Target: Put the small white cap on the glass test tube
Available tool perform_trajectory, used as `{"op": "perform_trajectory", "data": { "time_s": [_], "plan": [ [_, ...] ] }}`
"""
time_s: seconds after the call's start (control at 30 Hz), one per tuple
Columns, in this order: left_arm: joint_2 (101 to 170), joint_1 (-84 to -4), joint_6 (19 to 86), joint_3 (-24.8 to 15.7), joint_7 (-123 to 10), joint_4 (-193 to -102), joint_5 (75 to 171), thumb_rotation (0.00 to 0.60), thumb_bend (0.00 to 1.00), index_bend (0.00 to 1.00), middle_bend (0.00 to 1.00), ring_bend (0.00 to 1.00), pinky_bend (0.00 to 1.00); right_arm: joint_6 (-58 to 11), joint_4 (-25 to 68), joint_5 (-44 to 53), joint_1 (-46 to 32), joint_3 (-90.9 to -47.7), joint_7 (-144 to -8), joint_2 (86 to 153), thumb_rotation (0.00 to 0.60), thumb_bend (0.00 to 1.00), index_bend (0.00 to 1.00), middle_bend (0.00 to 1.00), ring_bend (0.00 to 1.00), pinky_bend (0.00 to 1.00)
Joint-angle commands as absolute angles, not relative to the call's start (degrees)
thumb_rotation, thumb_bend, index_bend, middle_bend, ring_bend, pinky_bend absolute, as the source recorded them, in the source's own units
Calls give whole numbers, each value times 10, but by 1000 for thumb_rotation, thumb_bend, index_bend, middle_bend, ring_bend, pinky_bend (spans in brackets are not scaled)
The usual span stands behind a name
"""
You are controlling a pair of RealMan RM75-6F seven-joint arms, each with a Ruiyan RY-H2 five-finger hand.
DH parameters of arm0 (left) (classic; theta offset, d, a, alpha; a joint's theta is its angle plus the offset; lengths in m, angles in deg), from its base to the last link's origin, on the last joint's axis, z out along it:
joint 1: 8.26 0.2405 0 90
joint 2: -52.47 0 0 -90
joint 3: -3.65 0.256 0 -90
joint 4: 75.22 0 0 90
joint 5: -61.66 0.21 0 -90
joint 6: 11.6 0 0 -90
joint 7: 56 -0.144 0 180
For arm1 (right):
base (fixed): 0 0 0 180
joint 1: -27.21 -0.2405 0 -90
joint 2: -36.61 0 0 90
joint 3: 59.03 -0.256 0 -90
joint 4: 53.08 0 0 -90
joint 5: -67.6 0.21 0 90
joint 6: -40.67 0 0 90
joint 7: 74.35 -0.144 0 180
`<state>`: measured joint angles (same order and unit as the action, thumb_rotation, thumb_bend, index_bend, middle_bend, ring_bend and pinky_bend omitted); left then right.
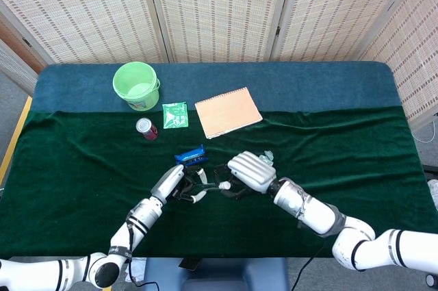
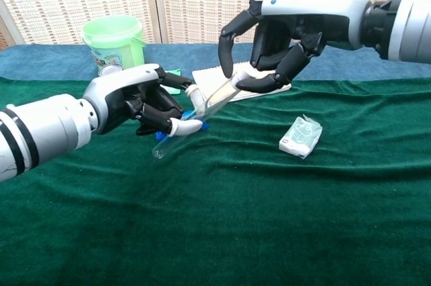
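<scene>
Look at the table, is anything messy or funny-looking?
Nothing is spilled or broken. The green cloth is a bit wrinkled, and the small packet lies crooked. The test tube slants only because the robot hands hold it.

You are at a staged test bench: table (image 1: 82, 168) draped in green velvet cloth, woven folding screens (image 1: 219, 10) behind, assorted props including bucket (image 1: 137, 85), notebook (image 1: 228, 111), soda can (image 1: 146, 128).

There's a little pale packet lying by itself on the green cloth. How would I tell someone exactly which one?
Start at the orange notebook near the back of the table, then come toward the front and slightly right. The small packet lies alone on the dark green cloth. Unlike the flat green sachet by the bucket, it is whitish and puffy.
</scene>
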<state>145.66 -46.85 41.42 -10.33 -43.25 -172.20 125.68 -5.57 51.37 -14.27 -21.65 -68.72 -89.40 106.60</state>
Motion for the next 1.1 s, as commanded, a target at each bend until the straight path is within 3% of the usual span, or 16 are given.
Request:
{"op": "perform_trajectory", "data": {
  "time_s": [0.03, 0.27, 0.47, 0.6, 1.1],
  "plan": [
    [1456, -467, 415, -103, -431, -1722, 1259, 600, 606, 779, 1000, 933, 916, -53, 511, -140, -219, -688, -898, 1068, 600, 617, 740, 989, 1000, 1000],
    [1455, -467, 416, -101, -430, -1719, 1263, 600, 606, 779, 1000, 931, 916, -53, 505, -139, -220, -688, -898, 1070, 600, 618, 710, 989, 1000, 1000],
    [1456, -466, 423, -96, -449, -1705, 1265, 600, 607, 776, 1000, 928, 915, -55, 505, -147, -219, -685, -904, 1065, 600, 618, 357, 988, 1000, 1000],
    [1456, -463, 433, -90, -463, -1695, 1270, 600, 607, 775, 1000, 928, 915, -59, 507, -156, -218, -683, -909, 1061, 600, 618, 220, 988, 1000, 1000],
    [1442, -447, 471, -34, -601, -1598, 1299, 600, 605, 758, 1000, 917, 915, -136, 521, -169, -158, -668, -876, 983, 600, 618, 195, 988, 1000, 1000]
  ]
}}
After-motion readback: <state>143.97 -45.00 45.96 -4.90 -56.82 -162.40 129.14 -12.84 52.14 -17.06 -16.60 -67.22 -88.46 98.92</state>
